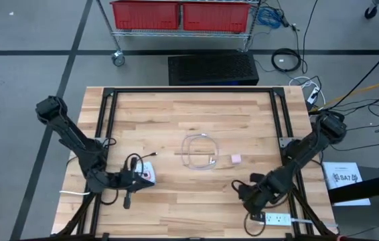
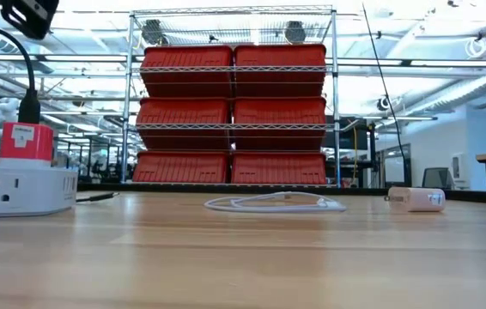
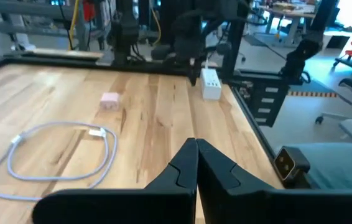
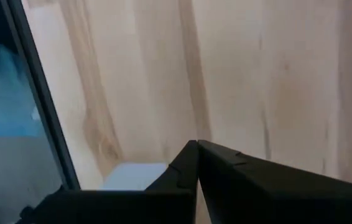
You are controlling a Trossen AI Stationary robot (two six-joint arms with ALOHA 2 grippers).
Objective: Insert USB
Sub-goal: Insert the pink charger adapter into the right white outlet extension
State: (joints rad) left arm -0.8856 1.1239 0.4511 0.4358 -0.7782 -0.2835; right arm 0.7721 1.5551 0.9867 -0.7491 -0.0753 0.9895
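Your wooden bench (image 1: 196, 114) carries everything. Both arms are at its near edge: your left gripper (image 1: 132, 179) is raised well above it with jaws closed and holding nothing, beside the white power strip (image 2: 20, 184) with its red plug; your right gripper (image 1: 242, 190) is likewise closed and empty. The coiled white USB cable (image 1: 199, 151) lies mid-bench, with the small pink adapter (image 1: 236, 158) just beside it.

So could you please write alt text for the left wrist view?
The left gripper, shut and empty, points across a wooden table toward a coiled white cable, a small pink block and a white power strip at the far edge.
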